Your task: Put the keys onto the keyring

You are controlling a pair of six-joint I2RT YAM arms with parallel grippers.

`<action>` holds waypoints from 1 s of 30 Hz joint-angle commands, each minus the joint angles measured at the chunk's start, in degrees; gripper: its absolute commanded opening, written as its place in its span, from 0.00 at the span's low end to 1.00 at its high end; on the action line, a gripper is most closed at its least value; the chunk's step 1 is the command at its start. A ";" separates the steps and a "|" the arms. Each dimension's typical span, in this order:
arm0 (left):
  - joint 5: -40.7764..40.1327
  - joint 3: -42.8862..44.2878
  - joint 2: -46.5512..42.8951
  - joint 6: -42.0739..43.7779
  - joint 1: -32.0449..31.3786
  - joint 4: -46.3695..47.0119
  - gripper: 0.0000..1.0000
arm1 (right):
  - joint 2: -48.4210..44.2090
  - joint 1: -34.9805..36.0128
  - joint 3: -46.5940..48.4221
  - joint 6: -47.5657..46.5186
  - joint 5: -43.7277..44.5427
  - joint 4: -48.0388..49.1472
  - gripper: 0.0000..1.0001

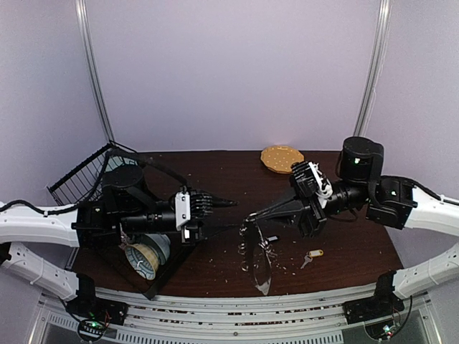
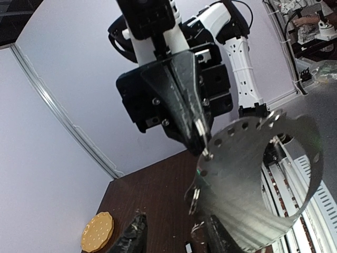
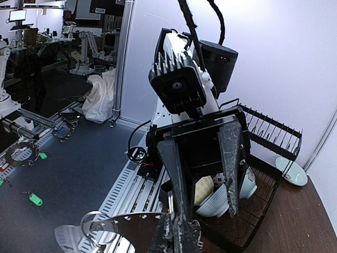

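The keyring (image 1: 259, 266) is a floppy silver band with holes, hanging from the right gripper (image 1: 251, 218) above the table's middle. The right gripper is shut on the band's top edge, as the left wrist view (image 2: 203, 151) and its own view (image 3: 176, 238) show. The band fills the lower right of the left wrist view (image 2: 253, 179) and shows low in the right wrist view (image 3: 121, 226). The left gripper (image 1: 239, 215) is open, its fingers (image 3: 177, 174) spread near the band. A key with a yellow tag (image 1: 311, 256) lies on the table. A small black-and-white tag (image 1: 271, 239) lies by the band.
A yellow-tan dotted disc (image 1: 281, 158) lies at the back of the brown table (image 1: 215, 179). A black wire dish rack (image 1: 86, 175) with bowls (image 1: 143, 258) stands at the left, under the left arm. Crumbs are scattered over the table's middle.
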 commanded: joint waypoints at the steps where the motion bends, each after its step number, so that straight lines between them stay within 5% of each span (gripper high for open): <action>1: 7.36 1.39 0.81 -4.84 -0.20 10.20 0.36 | -1.18 -0.21 -1.84 3.32 1.12 8.42 0.00; 8: 7.31 0.21 3.65 -9.00 -0.29 19.14 0.25 | -1.06 -0.21 -4.67 6.95 3.13 15.81 0.00; 17: 6.94 0.80 5.15 -9.14 -0.29 19.68 0.11 | -1.38 -0.22 -5.00 7.25 4.31 16.82 0.00; 21: 7.49 0.82 5.35 -9.88 -0.25 21.13 0.17 | -1.10 -0.27 -5.03 6.98 5.12 16.45 0.00; 27: 7.57 0.27 5.15 -10.68 -0.29 22.48 0.11 | -1.18 -0.27 -4.86 6.74 5.71 15.77 0.00; 30: 7.55 0.27 5.28 -10.87 -0.29 22.60 0.00 | -1.00 -0.23 -4.81 6.64 5.94 15.46 0.00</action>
